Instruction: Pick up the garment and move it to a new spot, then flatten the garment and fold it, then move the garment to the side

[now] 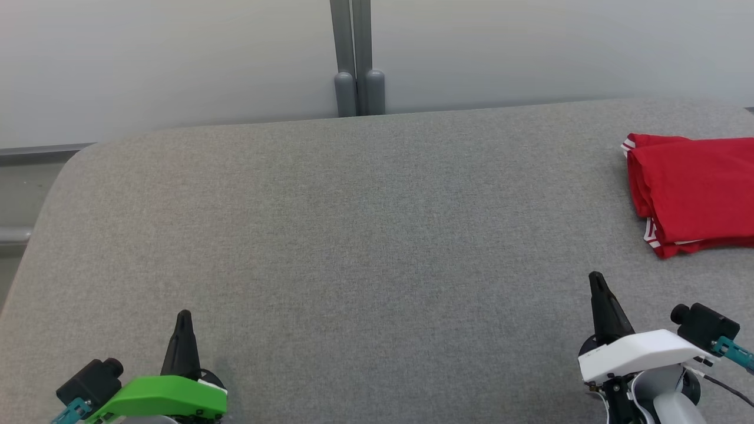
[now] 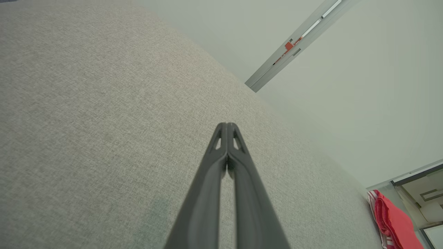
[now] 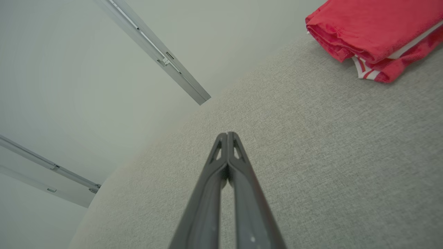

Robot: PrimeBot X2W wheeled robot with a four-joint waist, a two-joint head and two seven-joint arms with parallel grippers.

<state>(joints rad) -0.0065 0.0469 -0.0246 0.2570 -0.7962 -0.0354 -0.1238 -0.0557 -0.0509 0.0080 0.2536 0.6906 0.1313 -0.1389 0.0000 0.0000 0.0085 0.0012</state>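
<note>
The garment (image 1: 692, 191) is red with white-striped trim and lies folded at the far right of the grey table, partly cut off by the head view's edge. It also appears at the top right of the right wrist view (image 3: 373, 31) and at the lower right of the left wrist view (image 2: 392, 221). My right gripper (image 1: 596, 278) hovers a little in front of and to the left of the garment, shut with nothing in it (image 3: 227, 133). My left gripper (image 1: 184, 314) sits near the front left of the table, shut and empty (image 2: 227, 124).
The grey fabric-covered table (image 1: 353, 235) spans the head view, with rounded far corners. A pale wall with a grey vertical post (image 1: 356, 59) stands behind it. The table's left edge drops off at the far left.
</note>
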